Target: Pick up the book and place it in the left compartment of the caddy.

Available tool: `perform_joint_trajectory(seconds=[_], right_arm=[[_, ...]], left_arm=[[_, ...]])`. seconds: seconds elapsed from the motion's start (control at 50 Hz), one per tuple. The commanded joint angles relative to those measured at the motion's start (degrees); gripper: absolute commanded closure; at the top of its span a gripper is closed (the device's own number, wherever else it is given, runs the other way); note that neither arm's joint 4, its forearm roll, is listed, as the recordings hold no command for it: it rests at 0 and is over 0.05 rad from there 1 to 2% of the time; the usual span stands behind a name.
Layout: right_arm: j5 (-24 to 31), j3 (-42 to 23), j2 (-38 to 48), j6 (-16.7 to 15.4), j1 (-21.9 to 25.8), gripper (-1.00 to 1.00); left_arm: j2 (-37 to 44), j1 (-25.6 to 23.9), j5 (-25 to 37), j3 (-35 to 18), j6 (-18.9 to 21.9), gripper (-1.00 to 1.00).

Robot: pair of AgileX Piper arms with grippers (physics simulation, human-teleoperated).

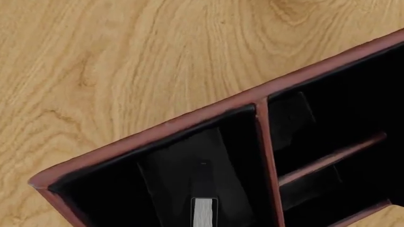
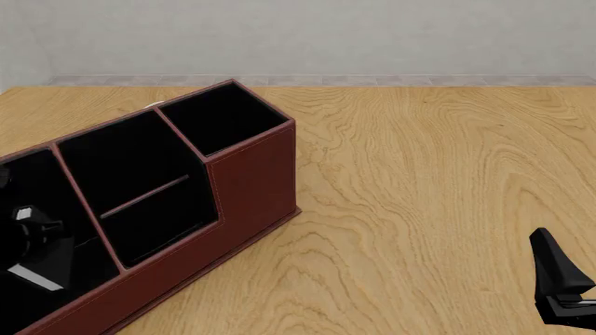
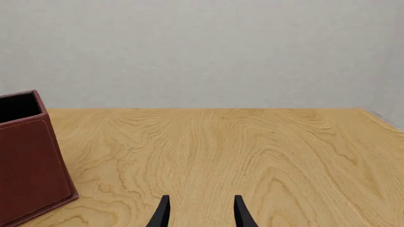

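Observation:
The dark red-brown caddy (image 2: 251, 181) stands at the left of the table, angled away. My left gripper (image 2: 38, 244) hangs over and partly inside its wide left compartment (image 2: 28, 174). It is shut on the small black book (image 2: 35, 276), whose white page edges show tilted below the fingers. In the left wrist view the book's page edges (image 1: 204, 212) sit close to the camera, inside the left compartment (image 1: 113, 189) of the caddy (image 1: 189, 116). The fingers themselves are lost against the black lining. My right gripper (image 2: 557, 269) is open and empty, low at the front right (image 3: 200, 213).
The caddy's middle section with a shelf bar (image 2: 144, 197) and its small square section (image 2: 223, 118) lie beyond the left compartment. A grey wall (image 2: 373, 35) backs the wooden table (image 2: 419, 195). The caddy's end wall (image 3: 28, 161) shows in the right wrist view.

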Motion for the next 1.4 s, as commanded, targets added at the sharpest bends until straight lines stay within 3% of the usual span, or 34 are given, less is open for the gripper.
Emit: perform_joint_trajectory(seconds=[0.02, 0.54, 0.56, 1.06, 1.4], right_arm=[[-0.04, 0.17, -0.14, 0.01, 0.03, -1.0], [-0.04, 0.17, -0.14, 0.02, 0.02, -1.0], [-0.03, 0.17, -0.15, 0.01, 0.02, -1.0], [-0.04, 0.17, -0.15, 0.01, 0.02, -1.0], [-0.04, 0.17, -0.15, 0.01, 0.02, -1.0]], left_arm=[[0.63, 0.07, -1.08, 0.19, 1.13, 1.0], [1.83, -0.03, -2.01, 0.4, 1.66, 1.0], [1.78, -0.09, -2.05, 0.42, 1.69, -1.0], [0.85, -0.21, -0.83, -0.34, 1.69, -1.0], [-6.38, -0.88, 7.98, -4.47, 1.4, -1.0]])
